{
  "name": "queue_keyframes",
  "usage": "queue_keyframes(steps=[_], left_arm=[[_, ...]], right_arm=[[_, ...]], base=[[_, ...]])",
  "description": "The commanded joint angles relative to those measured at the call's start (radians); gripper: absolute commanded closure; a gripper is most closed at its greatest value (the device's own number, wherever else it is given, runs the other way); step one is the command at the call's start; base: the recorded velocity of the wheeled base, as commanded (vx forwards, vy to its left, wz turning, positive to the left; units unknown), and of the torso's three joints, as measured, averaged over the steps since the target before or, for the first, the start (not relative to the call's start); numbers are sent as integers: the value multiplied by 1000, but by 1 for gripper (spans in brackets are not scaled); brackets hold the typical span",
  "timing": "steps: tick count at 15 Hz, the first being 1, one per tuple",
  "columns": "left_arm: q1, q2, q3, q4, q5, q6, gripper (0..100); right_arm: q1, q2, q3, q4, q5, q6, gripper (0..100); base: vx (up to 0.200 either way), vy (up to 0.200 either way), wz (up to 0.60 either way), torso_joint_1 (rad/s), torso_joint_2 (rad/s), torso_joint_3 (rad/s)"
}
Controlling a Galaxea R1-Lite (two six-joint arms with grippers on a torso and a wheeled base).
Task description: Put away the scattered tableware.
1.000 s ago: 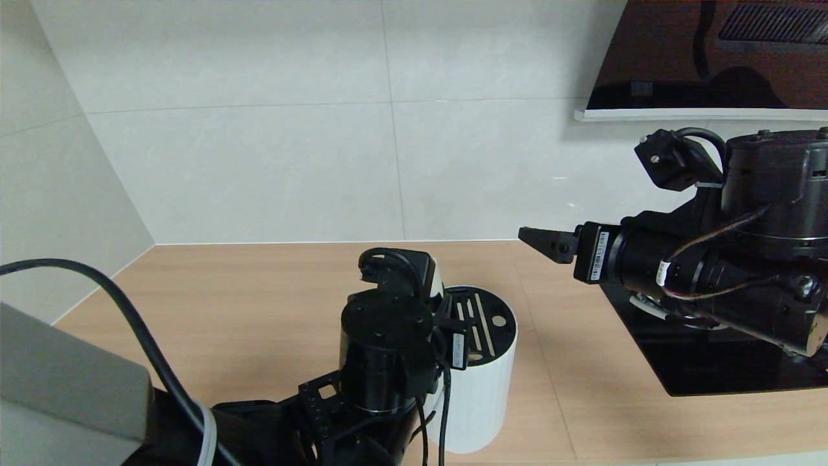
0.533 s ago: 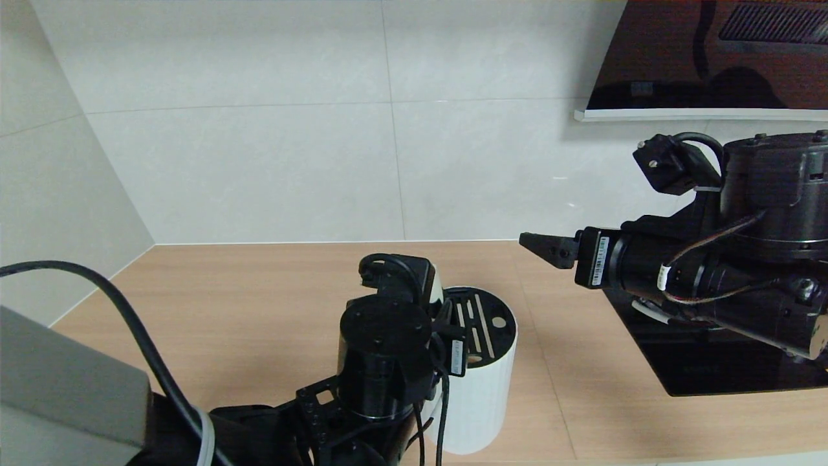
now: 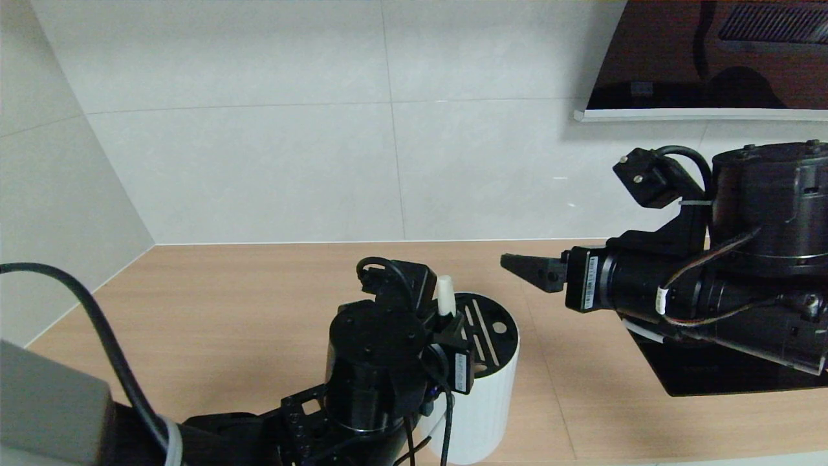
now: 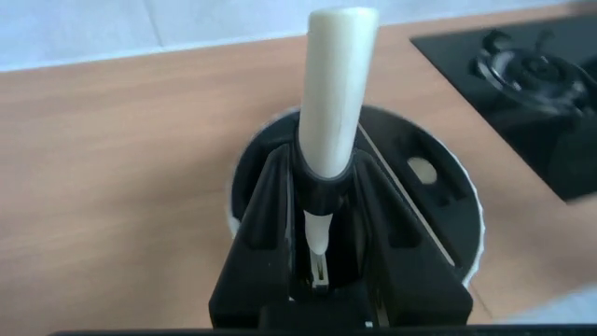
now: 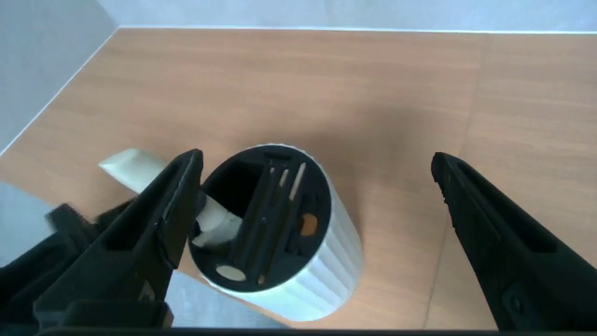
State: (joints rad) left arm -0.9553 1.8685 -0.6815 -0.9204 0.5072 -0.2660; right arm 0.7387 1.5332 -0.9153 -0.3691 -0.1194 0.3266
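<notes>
Over at the left, bare wooden countertop (image 3: 226,304) runs back to the tiled wall. Next comes the left gripper (image 3: 446,321), raised beside the near left edge of the white utensil holder (image 3: 485,382). Its jaws are clamped on a cream-handled utensil (image 3: 444,293). In the left wrist view the left gripper (image 4: 322,182) pinches a dark collar at the base of the handle, and the cream-handled utensil (image 4: 338,84) juts out over the holder's black slotted top (image 4: 424,173). The working end of the utensil is hidden, so I cannot tell what kind it is, nor whether it touches the holder. The holder stands upright on the counter, a ribbed white cylinder with long slots and round holes in its lid. Farther right, the right gripper (image 3: 527,270) hangs above the counter, apart from the holder. In its own wrist view the right gripper (image 5: 315,161) has its jaws spread wide with nothing between them, and the utensil holder (image 5: 326,252) sits below. At the far right a black cooktop (image 3: 711,372) is set into the counter.
</notes>
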Motion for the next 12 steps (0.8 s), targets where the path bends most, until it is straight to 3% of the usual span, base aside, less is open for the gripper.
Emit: queue_keyframes(steps=[1,6,9,12], left_arm=[[-8,-34,34,9,-29,-4,100],[-3,12,28,3,-21,4,100],[29,47,0,2,8,7,100],[30,49,-9,0,8,7,100]], right_arm=[[21,65,-13,-17,27,3,0],[79,133,-10,-109,29,-3,0],[103,130,10,-116,29,-9,0],[103,150,33,-160,26,-78,0]], base=[[0,0,0,0,0,0],[0,0,0,0,0,0],[0,0,0,0,0,0],[0,0,0,0,0,0]])
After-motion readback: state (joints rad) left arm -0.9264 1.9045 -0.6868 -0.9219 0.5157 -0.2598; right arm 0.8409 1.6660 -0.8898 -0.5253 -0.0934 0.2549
